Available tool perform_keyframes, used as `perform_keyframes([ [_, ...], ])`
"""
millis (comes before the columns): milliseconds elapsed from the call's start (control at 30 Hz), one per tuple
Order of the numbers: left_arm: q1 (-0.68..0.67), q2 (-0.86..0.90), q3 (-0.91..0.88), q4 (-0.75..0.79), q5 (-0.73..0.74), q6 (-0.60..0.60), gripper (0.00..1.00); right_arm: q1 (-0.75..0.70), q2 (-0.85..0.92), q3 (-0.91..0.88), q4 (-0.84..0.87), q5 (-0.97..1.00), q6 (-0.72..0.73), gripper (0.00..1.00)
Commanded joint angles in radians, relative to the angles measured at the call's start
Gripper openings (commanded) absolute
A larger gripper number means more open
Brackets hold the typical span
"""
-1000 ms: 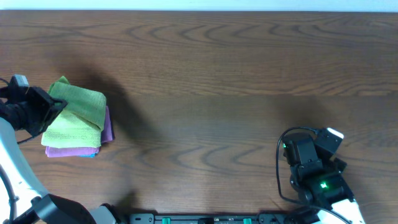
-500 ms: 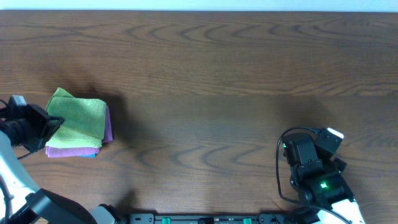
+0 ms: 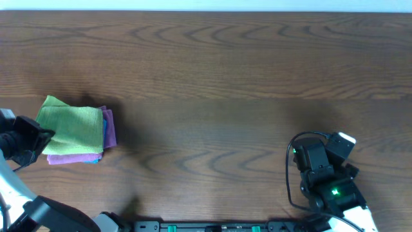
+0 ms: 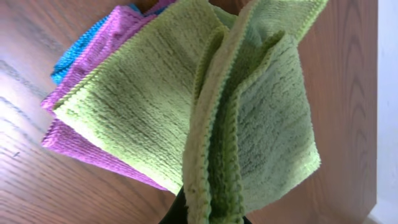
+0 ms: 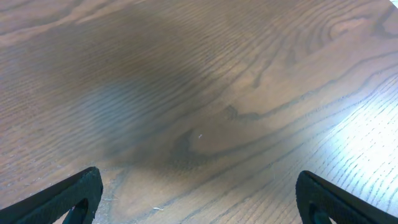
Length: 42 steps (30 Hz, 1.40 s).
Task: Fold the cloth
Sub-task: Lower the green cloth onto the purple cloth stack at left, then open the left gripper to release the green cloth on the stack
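**Q:** Overhead view: where is the cloth?

**A:** The green cloth [image 3: 71, 129] lies at the table's [image 3: 225, 77] left edge, on top of a purple cloth [image 3: 111, 129] and a blue cloth [image 4: 68, 59]. My left gripper [image 3: 46, 136] is clamped on its left hem, and I judge it is laying the fold flat.

**Q:** What is the texture?

**A:** It is soft and ribbed with stitched edges, and it bunches into pleats at the jaws. My right gripper [image 5: 200, 204] rests at the near right, jaws wide apart over bare wood grain.

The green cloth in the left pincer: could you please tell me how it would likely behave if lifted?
Probably floppy: the green cloth buckles into soft folds where the left pincer pinches it. It looks light, a thin looped weave. Its fuzzy surface may cling to the purple cloth beneath and drag it along.
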<state>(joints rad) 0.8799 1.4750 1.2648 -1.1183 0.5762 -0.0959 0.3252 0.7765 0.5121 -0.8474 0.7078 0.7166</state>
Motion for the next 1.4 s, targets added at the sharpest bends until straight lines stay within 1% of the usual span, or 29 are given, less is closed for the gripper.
perform_keyframes([
  [0, 0.011, -0.007, -0.011, 0.000, -0.031, 0.021, 0.06, -0.006, -0.004, -0.003, -0.001, 0.021, 0.016, 0.99],
  [367, 0.012, -0.007, -0.051, 0.022, -0.034, 0.013, 0.05, -0.006, -0.004, -0.003, -0.001, 0.021, 0.016, 0.99],
  [400, 0.012, -0.007, -0.051, 0.023, -0.034, 0.013, 0.07, -0.006, -0.004, -0.003, -0.001, 0.021, 0.016, 0.99],
  [500, 0.012, -0.007, -0.051, 0.027, -0.037, 0.012, 0.18, -0.006, -0.004, -0.003, -0.001, 0.021, 0.016, 0.99],
  [567, 0.012, -0.007, -0.051, 0.029, -0.044, 0.010, 0.19, -0.006, -0.004, -0.003, -0.001, 0.021, 0.016, 0.99],
  [700, 0.012, -0.007, -0.051, 0.031, -0.060, 0.003, 0.25, -0.006, -0.004, -0.003, -0.001, 0.021, 0.016, 0.99],
  [833, 0.012, -0.007, -0.051, 0.031, -0.060, 0.003, 0.39, -0.006, -0.004, -0.003, -0.001, 0.021, 0.016, 0.99],
  [1200, 0.012, -0.007, -0.041, 0.026, -0.064, 0.003, 0.51, -0.006, -0.004, -0.003, -0.001, 0.021, 0.016, 0.99],
  [1367, 0.012, -0.007, 0.015, -0.008, -0.090, 0.003, 0.59, -0.006, -0.004, -0.003, -0.001, 0.021, 0.016, 0.99],
])
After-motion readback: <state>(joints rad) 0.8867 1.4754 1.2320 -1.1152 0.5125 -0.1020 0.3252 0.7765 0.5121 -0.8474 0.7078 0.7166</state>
